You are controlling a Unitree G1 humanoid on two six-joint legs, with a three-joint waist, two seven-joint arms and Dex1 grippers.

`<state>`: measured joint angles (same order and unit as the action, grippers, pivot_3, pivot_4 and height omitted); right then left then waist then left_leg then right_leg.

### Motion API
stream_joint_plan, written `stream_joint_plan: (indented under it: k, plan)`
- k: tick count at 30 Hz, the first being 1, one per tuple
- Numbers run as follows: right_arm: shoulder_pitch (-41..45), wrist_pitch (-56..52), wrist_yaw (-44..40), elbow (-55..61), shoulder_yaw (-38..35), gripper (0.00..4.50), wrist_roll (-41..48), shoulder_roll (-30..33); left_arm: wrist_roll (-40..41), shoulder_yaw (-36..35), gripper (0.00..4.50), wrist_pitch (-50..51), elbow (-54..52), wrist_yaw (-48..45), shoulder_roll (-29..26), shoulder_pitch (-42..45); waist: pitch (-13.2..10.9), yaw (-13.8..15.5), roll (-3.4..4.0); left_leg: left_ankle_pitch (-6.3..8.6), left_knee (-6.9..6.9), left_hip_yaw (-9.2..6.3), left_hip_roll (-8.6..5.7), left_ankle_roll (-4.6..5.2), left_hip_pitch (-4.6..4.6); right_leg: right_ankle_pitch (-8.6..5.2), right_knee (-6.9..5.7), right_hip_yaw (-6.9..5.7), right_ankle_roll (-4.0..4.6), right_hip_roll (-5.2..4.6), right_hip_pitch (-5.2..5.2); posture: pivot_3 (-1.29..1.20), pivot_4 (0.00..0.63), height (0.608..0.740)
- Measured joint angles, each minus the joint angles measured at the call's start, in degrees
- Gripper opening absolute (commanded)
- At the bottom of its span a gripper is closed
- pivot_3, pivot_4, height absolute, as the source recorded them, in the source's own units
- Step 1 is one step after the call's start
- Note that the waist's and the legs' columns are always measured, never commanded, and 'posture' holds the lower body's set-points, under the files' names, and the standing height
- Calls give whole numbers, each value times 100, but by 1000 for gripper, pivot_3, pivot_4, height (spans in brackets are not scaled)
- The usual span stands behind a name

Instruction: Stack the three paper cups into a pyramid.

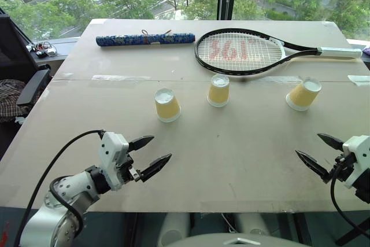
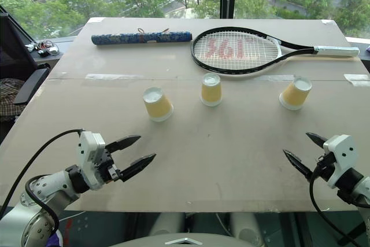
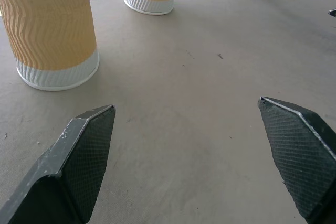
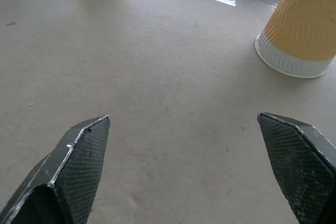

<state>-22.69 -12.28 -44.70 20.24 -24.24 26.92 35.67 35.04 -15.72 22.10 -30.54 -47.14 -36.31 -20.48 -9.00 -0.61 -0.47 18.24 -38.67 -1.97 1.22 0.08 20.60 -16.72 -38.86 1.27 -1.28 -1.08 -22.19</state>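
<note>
Red "361" on racket strings

Three paper cups, all upside down on the worktop, wide mouth down, white base up. Ribbed yellow-tan sides, white band at the rim. Unstacked, each apart from the others, in a rough row across the middle of the frame. Left cup: left of centre, lowest in the frame of the three. Middle cup: just right of centre, slightly higher. Right cup: far right, well apart from the middle one.
</note>
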Motion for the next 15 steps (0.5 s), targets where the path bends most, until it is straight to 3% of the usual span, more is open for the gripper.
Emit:
stream_joint_plan:
  k: [3, 7, 15]
  plan:
    - [138, -109, 139, 0, 33, 4441, -12, -16, 21, 6, 4500, 41, -8, 27, 0, 50, -1, 0, -1, 0, 0, -1, 0, 0, 0, 0, 0, 0, 0, 0, 2, 0, 150, 740]
    - [1490, -618, 1108, 44, 399, 4441, -254, -240, 500, 118, 4500, 339, -430, 134, -22, 827, -1, -26, -1, -2, -11, 2, 0, -2, -2, 4, -5, 6, 5, 5, 3, 0, 150, 740]
    - [3324, -1402, 2265, -1011, 996, 4441, -972, -463, 769, 319, 4500, 524, -976, 1, -377, 1169, 0, -9, 3, -14, -4, 2, -1, -25, 21, 3, 0, 4, 3, 5, -21, 0, 150, 740]
